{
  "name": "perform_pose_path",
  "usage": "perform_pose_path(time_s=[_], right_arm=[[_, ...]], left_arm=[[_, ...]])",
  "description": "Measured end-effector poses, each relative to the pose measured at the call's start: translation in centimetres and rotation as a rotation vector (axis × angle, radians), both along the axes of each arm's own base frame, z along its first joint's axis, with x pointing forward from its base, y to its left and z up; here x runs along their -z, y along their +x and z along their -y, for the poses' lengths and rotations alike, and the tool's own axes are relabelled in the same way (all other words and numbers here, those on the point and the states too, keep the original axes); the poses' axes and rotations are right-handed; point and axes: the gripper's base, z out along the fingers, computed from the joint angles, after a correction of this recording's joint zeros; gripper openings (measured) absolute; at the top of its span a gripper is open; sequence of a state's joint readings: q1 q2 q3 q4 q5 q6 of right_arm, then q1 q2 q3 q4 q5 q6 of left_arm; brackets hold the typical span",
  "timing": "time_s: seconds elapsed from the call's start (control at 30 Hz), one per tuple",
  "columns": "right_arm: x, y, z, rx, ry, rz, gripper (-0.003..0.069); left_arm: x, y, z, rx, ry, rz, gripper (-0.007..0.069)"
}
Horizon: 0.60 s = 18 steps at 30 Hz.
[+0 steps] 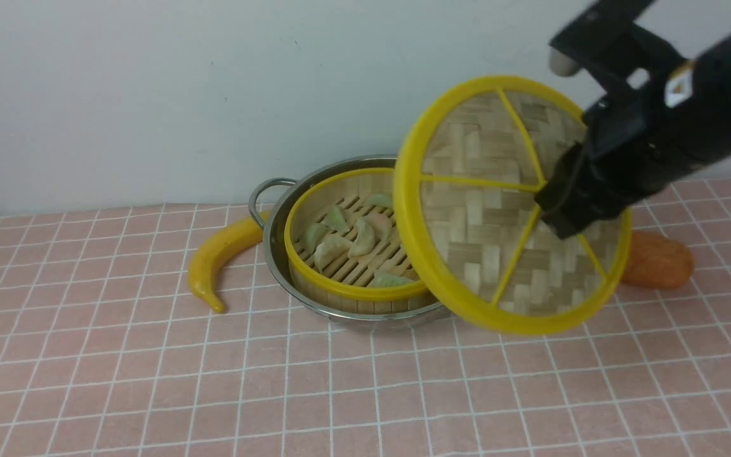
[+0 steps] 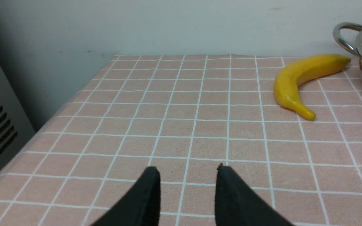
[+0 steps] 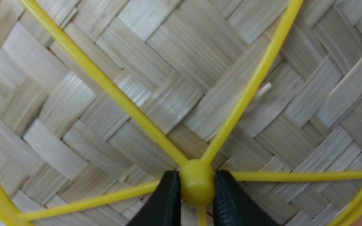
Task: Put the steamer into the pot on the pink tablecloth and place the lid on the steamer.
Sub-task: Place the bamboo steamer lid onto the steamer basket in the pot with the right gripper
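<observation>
- The round bamboo steamer with yellow rim and slatted floor [image 1: 374, 294] is already seated inside the wide shiny stainless-steel pot with looped handles [image 1: 275, 254]; pale dumplings [image 1: 363, 237] are seen on its slats; this half of the task can be judged done.
- The pot is set on the pink cloth with thin white grid lines [image 1: 213, 393], between the curved yellow banana [image 1: 223, 254] and the orange-brown rounded item [image 1: 657, 260]; the latter is partly hidden, so what it is cannot be told for certain.
- The flat woven-bamboo lid with yellow rim and spokes [image 1: 473, 209] is held in the air, tilted, in front of the pot's right side; its small yellow centre knob [image 3: 197, 183] is pinched between the fingertips of the black right gripper [image 3: 197, 188].
- The black left gripper [image 2: 188, 185] is held apart from everything; its fingers are parted, with nothing between them.
- Only the lid's placing is left; it needs to be carried leftward, levelled and lowered onto the steamer's rim, then released; a slip at the knob or an off-centre landing is to be guarded against.
</observation>
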<state>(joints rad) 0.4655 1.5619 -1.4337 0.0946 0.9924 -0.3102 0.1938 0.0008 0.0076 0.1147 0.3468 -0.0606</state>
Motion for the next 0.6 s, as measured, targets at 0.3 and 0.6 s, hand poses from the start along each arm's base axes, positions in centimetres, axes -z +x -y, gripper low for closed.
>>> perform_pose_path(time_s=[0.3, 0.6], right_arm=[[3.2, 6.9, -7.5, -0.228, -0.089, 0.016, 0.0146], [6.7, 10.2, -10.6, -0.277, -0.188, 0.044, 0.0146]], left_arm=[[0.0, 0.0, 0.0, 0.000, 0.000, 0.000, 0.0243], [0.0, 0.0, 0.0, 0.000, 0.000, 0.001, 0.0243]])
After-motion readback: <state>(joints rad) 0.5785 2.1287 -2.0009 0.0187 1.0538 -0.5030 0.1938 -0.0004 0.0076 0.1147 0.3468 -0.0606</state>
